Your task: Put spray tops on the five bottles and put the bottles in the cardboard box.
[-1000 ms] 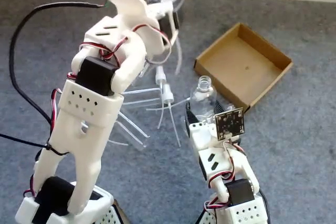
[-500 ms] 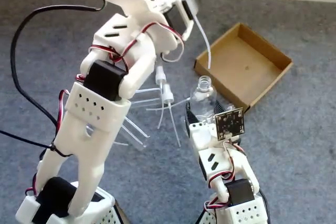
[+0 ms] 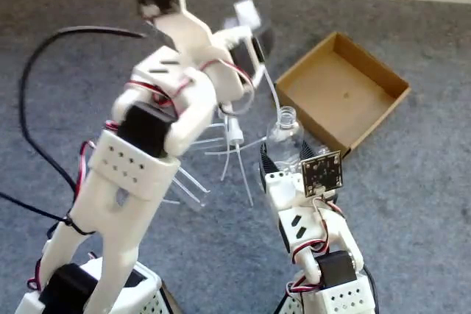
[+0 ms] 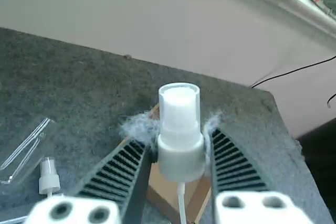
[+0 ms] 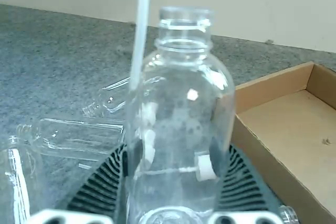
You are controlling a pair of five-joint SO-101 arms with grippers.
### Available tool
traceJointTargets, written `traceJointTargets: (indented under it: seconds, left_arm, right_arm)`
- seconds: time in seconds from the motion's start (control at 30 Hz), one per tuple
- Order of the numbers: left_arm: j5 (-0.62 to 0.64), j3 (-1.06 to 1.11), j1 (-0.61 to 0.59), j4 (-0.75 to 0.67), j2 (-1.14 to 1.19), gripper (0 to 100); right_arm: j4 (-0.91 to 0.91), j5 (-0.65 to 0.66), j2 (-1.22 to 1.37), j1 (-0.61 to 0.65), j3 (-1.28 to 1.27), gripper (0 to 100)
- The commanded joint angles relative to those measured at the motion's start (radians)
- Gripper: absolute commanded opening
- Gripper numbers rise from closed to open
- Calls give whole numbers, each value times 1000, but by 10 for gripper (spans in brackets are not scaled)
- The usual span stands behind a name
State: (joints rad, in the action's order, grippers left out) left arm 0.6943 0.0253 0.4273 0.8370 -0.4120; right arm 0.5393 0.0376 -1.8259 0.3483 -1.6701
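Aloft, spray top (image 4: 180, 129) in left tool (image 4: 180, 146), above bottle (image 5: 178, 103) in right tool (image 5: 176, 155).

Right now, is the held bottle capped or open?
Open. The bottle has a bare mouth; the spray top sits in the left gripper, its tube outside the neck.

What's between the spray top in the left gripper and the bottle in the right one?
Only the thin tube of that spray top, hanging beside the neck of the bottle; high and right wrist views show it.
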Motion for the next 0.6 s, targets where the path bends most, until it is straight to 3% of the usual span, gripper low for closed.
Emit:
traceJointTargets:
  seconds: [0.0,0.13,0.33,0.57]
  left_arm:
    - [8,148,31,-216,-88,38]
    - [6,211,25,-390,-163,40]
    - [-104,205,25,-404,-240,38]
    - [-120,312,27,-448,-243,38]
  right_arm:
    - [5,-2,-13,-5,-110,78]
    - [5,-2,-13,-5,-110,78]
    - [5,-2,-13,-5,-110,78]
    - [5,-2,-13,-5,-110,78]
